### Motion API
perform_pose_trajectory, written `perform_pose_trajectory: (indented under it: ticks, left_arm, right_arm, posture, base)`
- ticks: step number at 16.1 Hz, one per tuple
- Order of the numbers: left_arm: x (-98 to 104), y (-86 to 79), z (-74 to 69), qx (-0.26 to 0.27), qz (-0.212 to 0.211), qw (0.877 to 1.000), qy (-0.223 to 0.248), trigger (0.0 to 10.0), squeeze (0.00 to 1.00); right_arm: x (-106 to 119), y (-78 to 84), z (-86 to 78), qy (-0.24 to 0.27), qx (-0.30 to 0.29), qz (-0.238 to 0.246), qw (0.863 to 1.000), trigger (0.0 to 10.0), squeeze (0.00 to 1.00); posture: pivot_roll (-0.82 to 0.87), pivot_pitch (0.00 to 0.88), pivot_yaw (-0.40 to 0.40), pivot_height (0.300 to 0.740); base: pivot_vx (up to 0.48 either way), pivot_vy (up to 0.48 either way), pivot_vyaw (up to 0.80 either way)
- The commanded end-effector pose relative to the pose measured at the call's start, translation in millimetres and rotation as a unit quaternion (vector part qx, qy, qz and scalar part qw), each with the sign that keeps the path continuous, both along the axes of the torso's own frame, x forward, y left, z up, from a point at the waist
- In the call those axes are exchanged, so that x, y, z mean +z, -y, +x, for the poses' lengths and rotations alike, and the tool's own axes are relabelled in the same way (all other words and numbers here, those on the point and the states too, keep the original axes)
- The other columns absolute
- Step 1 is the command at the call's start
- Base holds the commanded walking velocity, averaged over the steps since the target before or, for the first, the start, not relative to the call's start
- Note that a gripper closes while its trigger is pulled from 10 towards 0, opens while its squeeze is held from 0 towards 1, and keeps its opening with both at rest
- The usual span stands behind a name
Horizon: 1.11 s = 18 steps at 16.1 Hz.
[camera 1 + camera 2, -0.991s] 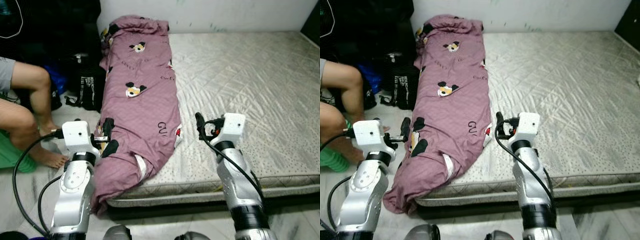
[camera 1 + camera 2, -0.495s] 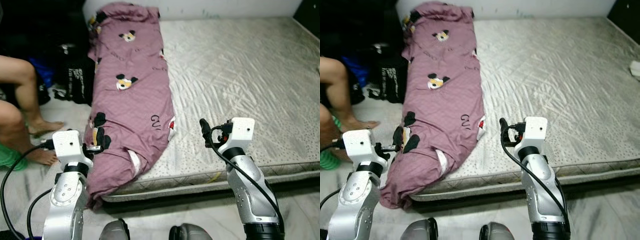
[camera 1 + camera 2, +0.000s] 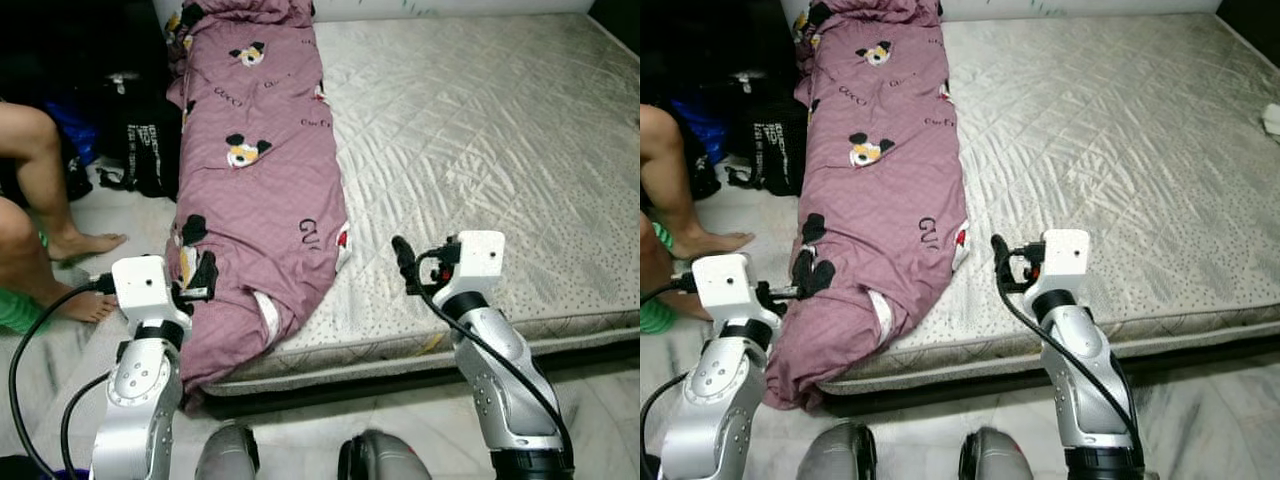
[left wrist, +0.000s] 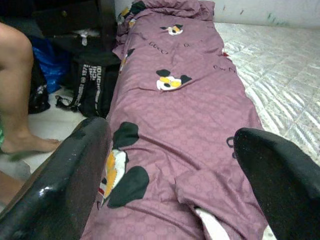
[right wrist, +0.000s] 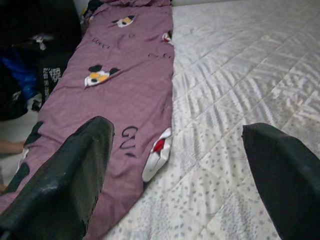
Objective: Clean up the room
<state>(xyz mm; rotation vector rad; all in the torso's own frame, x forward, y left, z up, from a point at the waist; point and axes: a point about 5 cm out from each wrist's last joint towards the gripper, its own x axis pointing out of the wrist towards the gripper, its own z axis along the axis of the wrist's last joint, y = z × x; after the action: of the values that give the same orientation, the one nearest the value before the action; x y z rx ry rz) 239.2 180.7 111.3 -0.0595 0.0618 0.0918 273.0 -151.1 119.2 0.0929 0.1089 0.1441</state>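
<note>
A long purple blanket (image 3: 260, 180) printed with cartoon mice lies along the left side of the bare quilted mattress (image 3: 480, 150). Its near end droops over the mattress's front left corner toward the floor. My left gripper (image 3: 200, 275) is open and held level at the blanket's left edge near that end. In the left wrist view the blanket (image 4: 185, 130) spreads between its two fingers (image 4: 70, 180). My right gripper (image 3: 402, 262) is open above the mattress's front strip, just right of the blanket. The right wrist view has blanket (image 5: 125, 90) and mattress (image 5: 235, 100) between its fingers (image 5: 65, 180).
A person's bare legs (image 3: 40, 170) are at the left on the pale floor, with a green object (image 3: 15, 310) by them. A black bag (image 3: 145, 140) and blue things (image 3: 75, 125) stand beside the bed. A small white thing (image 3: 1272, 120) lies at the mattress's right edge.
The camera has moved closer and tilted down, so the blanket's far end now reaches the top edge. Both grippers keep their open pose and much the same places by the blanket.
</note>
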Motion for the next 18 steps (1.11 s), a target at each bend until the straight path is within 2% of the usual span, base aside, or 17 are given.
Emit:
perform_pose_trajectory:
  ticks: [1,10,13,18]
  left_arm:
    - [0.4,-0.1,-1.5,0.003,0.0,1.0,-0.004,10.0,0.0]
    - [0.2,1.3,2.8,0.017,-0.007,1.0,-0.001,10.0,0.0]
    - [-1.3,-3.4,4.9,0.03,-0.014,0.999,-0.003,10.0,0.0]
    - [1.6,-1.7,7.8,0.021,-0.021,0.999,0.013,10.0,0.0]
  right_arm:
    - [2.9,-0.2,-1.1,0.001,0.006,0.002,1.0,10.0,0.0]
    - [2.0,-2.8,3.8,-0.005,0.018,-0.002,1.0,10.0,0.0]
    - [2.4,-4.0,5.6,-0.005,0.022,-0.002,1.0,10.0,0.0]
    - [4.5,-7.1,6.9,0.002,0.037,-0.003,0.999,10.0,0.0]
  posture:
    - [-0.1,0.173,-0.02,0.64]
    - [-0.1,0.165,-0.029,0.64]
    - [-0.1,0.166,-0.033,0.64]
    - [-0.11,0.163,-0.036,0.64]
  base:
    - [0.0,0.0,0.0]
    - [0.0,0.0,0.0]
    - [0.0,0.0,0.0]
    - [0.051,0.0,0.0]
